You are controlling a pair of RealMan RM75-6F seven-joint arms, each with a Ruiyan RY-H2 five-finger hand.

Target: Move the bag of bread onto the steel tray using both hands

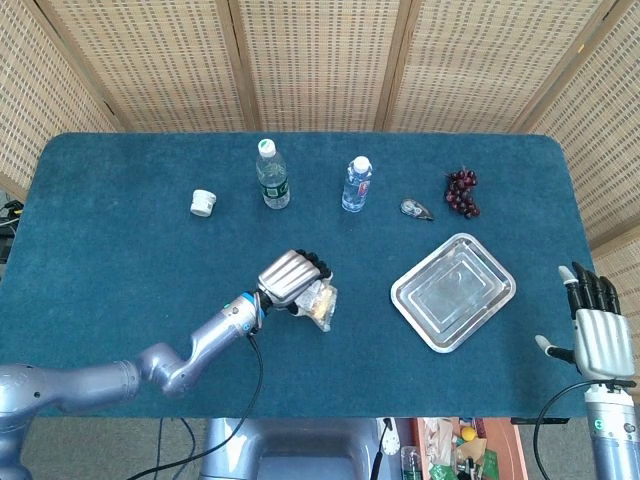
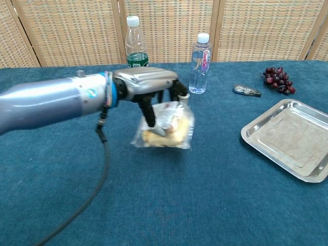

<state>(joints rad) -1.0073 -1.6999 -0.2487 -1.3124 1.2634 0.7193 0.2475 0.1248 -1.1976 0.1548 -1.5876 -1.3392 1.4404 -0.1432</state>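
Gripping the bag of bread (image 1: 320, 303) above mid-tabletop (image 1: 120, 180), the left robot hand (image 1: 290, 279) hides its top; the right robot hand (image 1: 598, 335) lies spread beyond the steel tray (image 1: 453, 292). Chest view cuts off the tray's right edge.

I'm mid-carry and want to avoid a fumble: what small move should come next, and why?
Probably lower the bag onto the middle of the table with the left hand and let go. The left hand holds the bag of bread about mid-table, short of the steel tray, while the right hand waits open at the table's edge beyond the tray, and the task wants both hands.
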